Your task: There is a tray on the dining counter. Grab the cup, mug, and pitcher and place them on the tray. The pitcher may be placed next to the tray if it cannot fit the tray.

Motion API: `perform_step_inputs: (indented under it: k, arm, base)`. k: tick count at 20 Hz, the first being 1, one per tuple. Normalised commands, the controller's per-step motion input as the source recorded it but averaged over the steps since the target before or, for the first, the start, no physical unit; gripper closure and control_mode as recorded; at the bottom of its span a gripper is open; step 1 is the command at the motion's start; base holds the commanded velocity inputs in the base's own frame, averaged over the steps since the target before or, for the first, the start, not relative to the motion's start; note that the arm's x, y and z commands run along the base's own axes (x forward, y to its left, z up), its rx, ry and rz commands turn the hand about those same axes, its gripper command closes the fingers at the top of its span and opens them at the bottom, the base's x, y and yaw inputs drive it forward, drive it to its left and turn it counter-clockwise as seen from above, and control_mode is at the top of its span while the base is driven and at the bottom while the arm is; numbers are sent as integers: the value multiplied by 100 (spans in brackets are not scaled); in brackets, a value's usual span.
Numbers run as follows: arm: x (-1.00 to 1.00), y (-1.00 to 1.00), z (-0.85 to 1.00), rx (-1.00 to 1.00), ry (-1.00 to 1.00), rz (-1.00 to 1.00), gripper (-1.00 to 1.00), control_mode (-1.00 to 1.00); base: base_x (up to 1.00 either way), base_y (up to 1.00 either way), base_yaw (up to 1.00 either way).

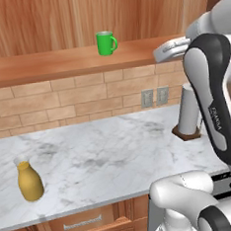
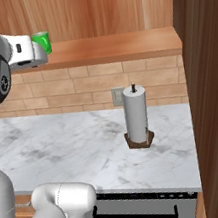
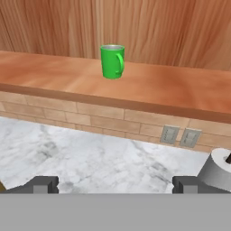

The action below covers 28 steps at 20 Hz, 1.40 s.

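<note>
Gripper (image 3: 115,184) spread wide, holding nothing — green mug (image 3: 112,61) upright on wooden shelf (image 3: 180,90) ahead, well apart; yellow pitcher (image 1: 30,181) on counter (image 1: 106,158) below.

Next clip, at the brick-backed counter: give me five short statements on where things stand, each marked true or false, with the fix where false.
1. The mug stands upright on the wooden shelf. True.
2. The pitcher sits on that shelf too. False: it stands on the marble counter.
3. The gripper holds the mug. False: it is open and apart from it.
4. A paper towel roll stands on the counter. True.
5. The mug lies tipped over. False: upright.
</note>
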Motion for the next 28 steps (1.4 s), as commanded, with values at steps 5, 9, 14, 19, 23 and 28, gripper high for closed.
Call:
perform_step_inputs:
  k: [5, 9, 14, 19, 23, 28]
  arm:
    - [13, 8, 0, 0, 0, 1, -100, -100]
    - [21, 13, 0, 0, 0, 1, -100, -100]
    - [15, 16, 0, 0, 0, 2, -100, -100]
    - [17, 16, 0, 0, 0, 2, -100, -100]
    - [19, 17, 0, 0, 0, 2, -100, -100]
    - [22, 17, 0, 0, 0, 1, -100, -100]
  base:
    - [0, 0, 0]
    - [0, 0, 0]
    - [0, 0, 0]
    - [0, 0, 0]
    - [0, 0, 0]
    - [0, 0, 0]
